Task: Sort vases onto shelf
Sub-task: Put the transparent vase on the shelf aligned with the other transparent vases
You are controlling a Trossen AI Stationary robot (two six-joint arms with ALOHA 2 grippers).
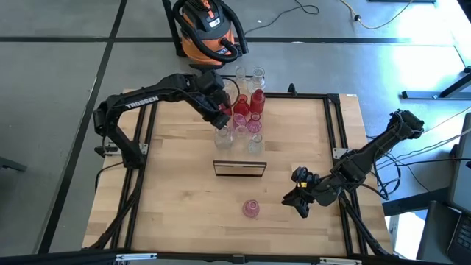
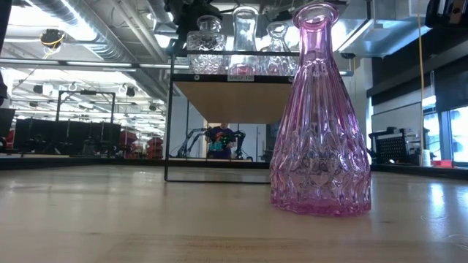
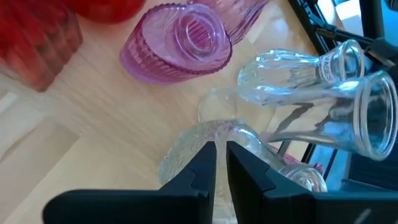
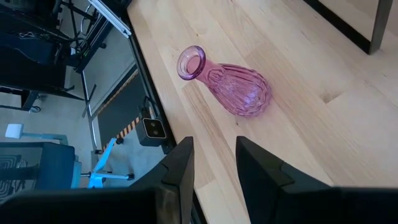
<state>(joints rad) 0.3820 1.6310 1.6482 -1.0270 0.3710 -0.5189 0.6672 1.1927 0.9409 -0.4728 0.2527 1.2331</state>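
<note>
up close, left gripper [image 3: 221, 163] is shut and empty right by a clear vase [image 3: 205, 146]; right gripper [image 4: 214, 163] gapes.

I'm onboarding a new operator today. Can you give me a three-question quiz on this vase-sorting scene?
1. True or false: the pink vase nearest the right gripper stands alone on the table.
2. Which gripper is at the vase cluster: A) left, B) right?
3. Fill in: the left gripper fingers are shut and empty right by a ____ glass vase.

Key: 1 true; 2 A; 3 clear.
</note>
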